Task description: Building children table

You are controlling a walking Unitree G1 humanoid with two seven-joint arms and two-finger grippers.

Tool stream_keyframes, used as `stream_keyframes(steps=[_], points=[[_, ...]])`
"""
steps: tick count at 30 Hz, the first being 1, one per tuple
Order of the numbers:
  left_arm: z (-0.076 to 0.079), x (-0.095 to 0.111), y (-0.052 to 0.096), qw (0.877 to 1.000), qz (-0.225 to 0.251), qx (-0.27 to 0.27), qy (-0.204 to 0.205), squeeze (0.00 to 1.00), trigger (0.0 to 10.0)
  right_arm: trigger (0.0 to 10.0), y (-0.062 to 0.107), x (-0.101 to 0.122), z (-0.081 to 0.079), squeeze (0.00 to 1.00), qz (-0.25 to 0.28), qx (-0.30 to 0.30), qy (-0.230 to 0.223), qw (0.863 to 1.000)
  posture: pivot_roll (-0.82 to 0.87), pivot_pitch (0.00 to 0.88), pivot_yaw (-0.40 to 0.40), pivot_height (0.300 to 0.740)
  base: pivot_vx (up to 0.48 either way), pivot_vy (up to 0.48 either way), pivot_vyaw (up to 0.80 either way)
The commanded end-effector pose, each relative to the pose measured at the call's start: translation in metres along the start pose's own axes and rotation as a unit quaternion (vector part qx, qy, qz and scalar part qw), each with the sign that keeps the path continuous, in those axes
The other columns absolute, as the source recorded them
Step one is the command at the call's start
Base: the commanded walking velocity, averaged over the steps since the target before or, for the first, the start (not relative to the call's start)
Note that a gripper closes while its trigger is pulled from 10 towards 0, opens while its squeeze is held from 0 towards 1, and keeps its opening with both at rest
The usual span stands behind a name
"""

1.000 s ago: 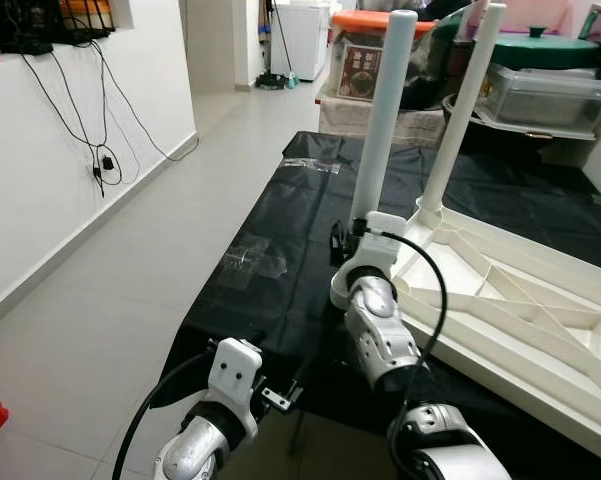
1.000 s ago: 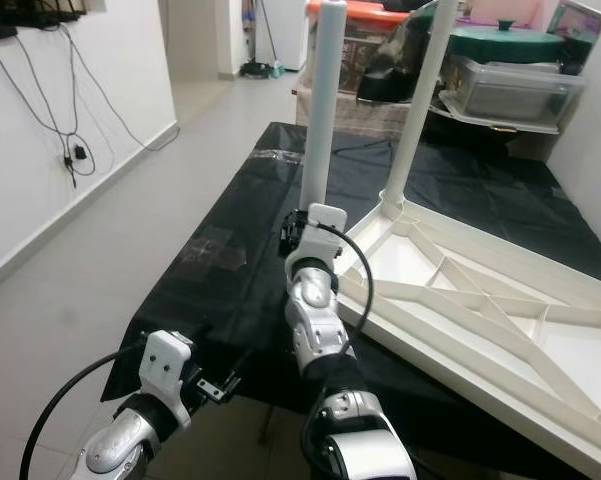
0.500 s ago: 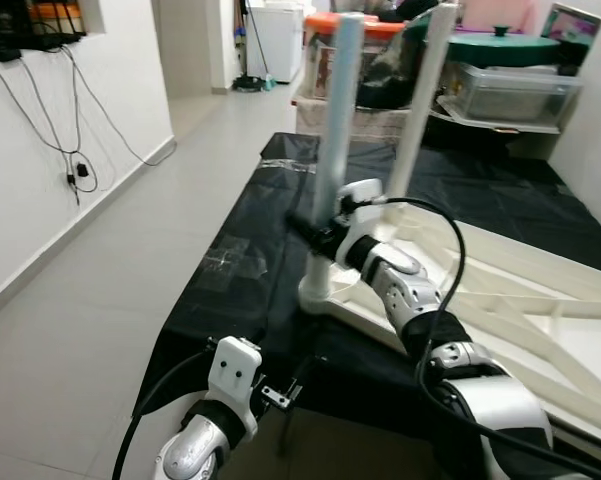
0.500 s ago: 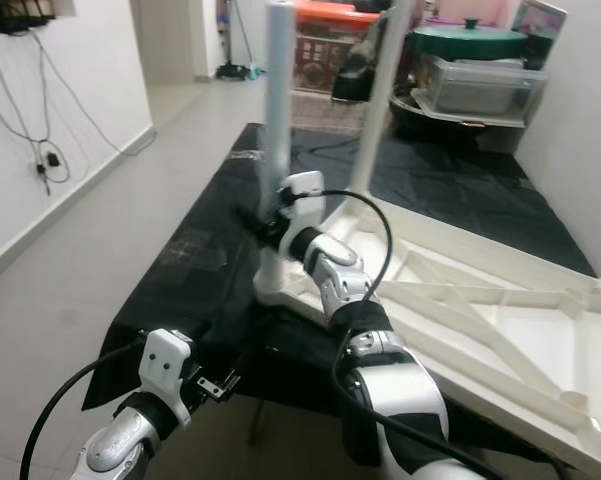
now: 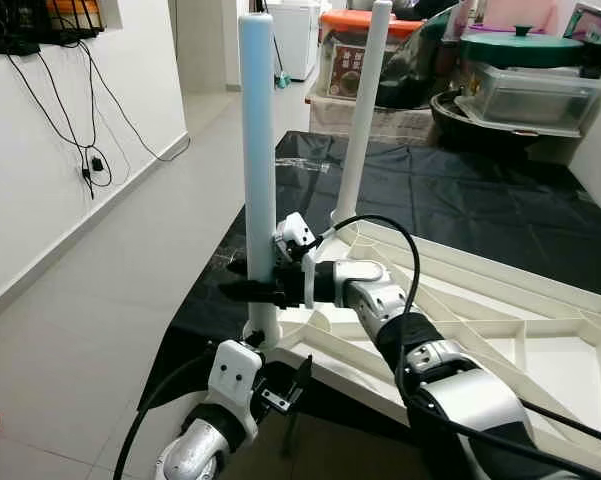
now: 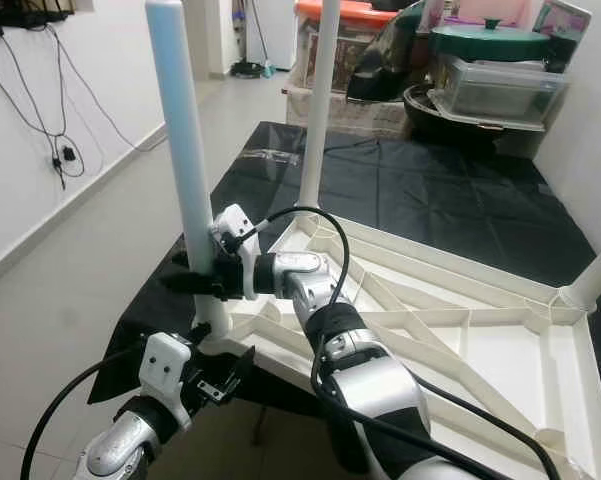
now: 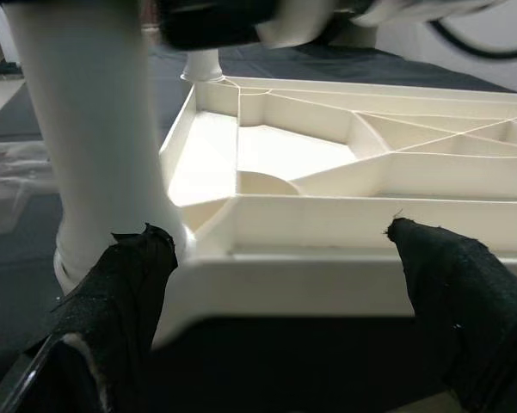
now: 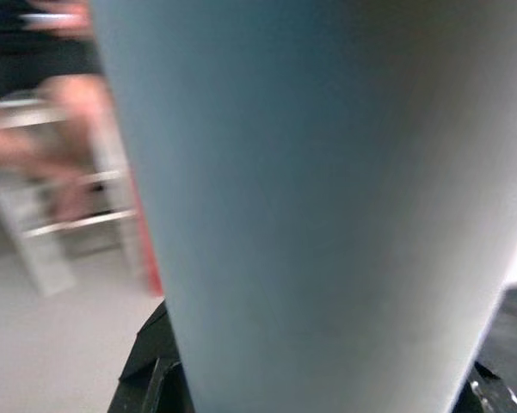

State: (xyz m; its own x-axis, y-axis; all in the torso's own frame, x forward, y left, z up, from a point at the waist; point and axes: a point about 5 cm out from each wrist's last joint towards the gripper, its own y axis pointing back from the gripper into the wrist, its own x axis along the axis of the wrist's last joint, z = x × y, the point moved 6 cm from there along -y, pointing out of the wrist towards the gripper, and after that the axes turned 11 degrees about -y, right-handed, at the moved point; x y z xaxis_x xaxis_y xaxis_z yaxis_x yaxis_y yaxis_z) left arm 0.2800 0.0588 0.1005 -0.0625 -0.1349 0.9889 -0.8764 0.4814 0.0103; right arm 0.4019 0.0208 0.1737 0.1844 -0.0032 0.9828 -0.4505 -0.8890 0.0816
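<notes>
Looking down through the head camera, I have a black-covered bench point(image 5: 460, 200) running away from me, a pale tiled floor point(image 5: 100, 300) along its left side and a white wall point(image 5: 40, 170) with dark cables point(image 5: 90, 160) hanging down it. At the bench's far end stand stacked storage bins point(image 5: 525, 90), one with an orange lid and one with a green lid. On the bench lies the white children's table top point(image 6: 460, 340), upside down with its ribbed underside showing, its near-left corner jutting over the bench's near edge. A pale blue leg point(image 5: 258, 150) stands upright in that corner, and a white leg point(image 5: 365, 110) stands at the corner beyond it. My right gripper point(image 5: 248, 291) reaches in from the right, its black fingers shut around the blue leg low down, just above the socket. My left gripper point(image 7: 284, 284) hovers below the near edge of the table top, fingers point(image 7: 120, 292) spread wide, facing the rim beside the blue leg's base without touching it. In the right wrist camera the blue leg is pressed right up against the lens.
</notes>
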Motion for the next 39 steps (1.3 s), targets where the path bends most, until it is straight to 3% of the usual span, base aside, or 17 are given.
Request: stream_keyframes(steps=[1, 5, 7, 8, 11, 17, 18, 21, 22, 27, 28, 29, 30, 32, 33, 35, 39], points=[[0.002, -0.001, 0.002, 1.000, -0.002, -0.002, 0.001, 0.00, 10.0, 0.0, 0.009, 0.001, 0.033, 0.00, 0.003, -0.127, 0.006, 0.992, 0.14, 0.000, -0.079, 0.740, 0.000, 0.000, 0.00], [0.002, -0.001, 0.001, 1.000, -0.003, -0.005, 0.001, 0.00, 10.0, 0.0, 0.025, 0.004, 0.062, 0.00, 0.021, -0.245, -0.003, 0.969, 0.13, 0.000, -0.072, 0.740, 0.000, 0.000, 0.00], [0.001, -0.001, 0.001, 1.000, -0.004, -0.007, 0.001, 0.00, 10.0, 0.0, 0.065, 0.009, 0.103, 0.00, 0.063, -0.430, -0.030, 0.900, 0.13, 0.000, -0.066, 0.740, 0.000, 0.000, 0.00], [0.001, -0.001, 0.001, 1.000, -0.004, -0.007, 0.001, 0.00, 10.0, 0.0, 0.065, 0.009, 0.103, 0.00, 0.063, -0.430, -0.030, 0.900, 0.13, 0.000, -0.066, 0.740, 0.000, 0.000, 0.00], [0.000, -0.001, 0.001, 1.000, -0.005, -0.008, 0.000, 0.00, 10.0, 0.0, 0.112, 0.008, 0.124, 0.00, 0.125, -0.583, -0.090, 0.797, 0.13, 0.000, -0.064, 0.740, 0.000, 0.000, 0.00], [0.000, -0.001, 0.001, 1.000, -0.004, -0.006, -0.002, 0.00, 10.0, 0.0, 0.107, 0.003, 0.110, 0.00, 0.174, -0.619, -0.145, 0.752, 0.13, 0.000, -0.066, 0.740, 0.000, 0.000, 0.00], [0.000, -0.001, 0.001, 1.000, -0.004, -0.006, -0.002, 0.00, 10.0, 0.0, 0.091, 0.005, 0.100, 0.00, 0.188, -0.590, -0.158, 0.769, 0.13, 0.000, -0.063, 0.740, 0.000, 0.000, 0.00], [0.000, -0.001, 0.001, 1.000, -0.004, -0.006, -0.002, 0.00, 10.0, 0.0, 0.080, 0.007, 0.092, 0.00, 0.196, -0.573, -0.164, 0.779, 0.13, 0.000, -0.063, 0.740, 0.000, 0.000, 0.00], [0.000, -0.001, 0.001, 1.000, -0.004, -0.005, -0.002, 0.00, 10.0, 10.0, 0.063, 0.014, 0.082, 1.00, 0.208, -0.527, -0.161, 0.808, 0.13, 0.000, -0.068, 0.740, 0.000, 0.000, 0.00], [0.000, -0.001, 0.001, 1.000, -0.003, -0.004, -0.002, 0.00, 10.0, 10.0, 0.049, 0.024, 0.070, 1.00, 0.219, -0.468, -0.125, 0.847, 0.13, 0.000, -0.066, 0.740, 0.000, 0.000, 0.00], [-0.001, 0.000, 0.001, 1.000, -0.003, -0.004, -0.002, 0.00, 10.0, 10.0, 0.042, 0.025, 0.066, 0.00, 0.218, -0.429, -0.123, 0.868, 0.13, 0.000, -0.069, 0.740, 0.000, 0.000, 0.00], [-0.001, 0.000, 0.000, 1.000, -0.003, -0.004, -0.002, 0.00, 10.0, 10.0, 0.038, 0.025, 0.064, 0.00, 0.211, -0.382, -0.125, 0.891, 0.13, 0.000, -0.065, 0.740, 0.000, 0.000, 0.00], [-0.001, 0.000, 0.000, 1.000, -0.003, -0.004, -0.002, 0.00, 10.0, 10.0, 0.038, 0.025, 0.064, 0.00, 0.211, -0.382, -0.125, 0.891, 0.13, 0.000, -0.065, 0.740, 0.000, 0.000, 0.00], [-0.001, 0.000, 0.000, 1.000, -0.002, -0.004, -0.001, 0.00, 10.0, 10.0, 0.027, 0.017, 0.054, 0.00, 0.156, -0.253, -0.116, 0.948, 0.13, 0.000, -0.063, 0.740, 0.000, 0.000, 0.00], [-0.001, 0.000, 0.000, 1.000, -0.002, -0.004, -0.001, 0.00, 10.0, 10.0, 0.027, 0.017, 0.054, 0.00, 0.156, -0.253, -0.116, 0.948, 0.13, 0.000, -0.063, 0.740, 0.000, 0.000, 0.00], [-0.001, 0.000, 0.000, 1.000, -0.002, -0.004, -0.001, 0.00, 10.0, 10.0, 0.025, 0.007, 0.043, 0.00, 0.099, -0.159, -0.101, 0.977, 0.13, 0.000, -0.065, 0.740, 0.000, 0.000, 0.00], [-0.001, 0.000, 0.000, 1.000, -0.001, -0.004, -0.001, 0.00, 10.0, 10.0, 0.024, -0.002, 0.029, 0.00, 0.046, -0.080, -0.083, 0.992, 0.13, 0.000, -0.065, 0.740, 0.000, 0.000, 0.00]])
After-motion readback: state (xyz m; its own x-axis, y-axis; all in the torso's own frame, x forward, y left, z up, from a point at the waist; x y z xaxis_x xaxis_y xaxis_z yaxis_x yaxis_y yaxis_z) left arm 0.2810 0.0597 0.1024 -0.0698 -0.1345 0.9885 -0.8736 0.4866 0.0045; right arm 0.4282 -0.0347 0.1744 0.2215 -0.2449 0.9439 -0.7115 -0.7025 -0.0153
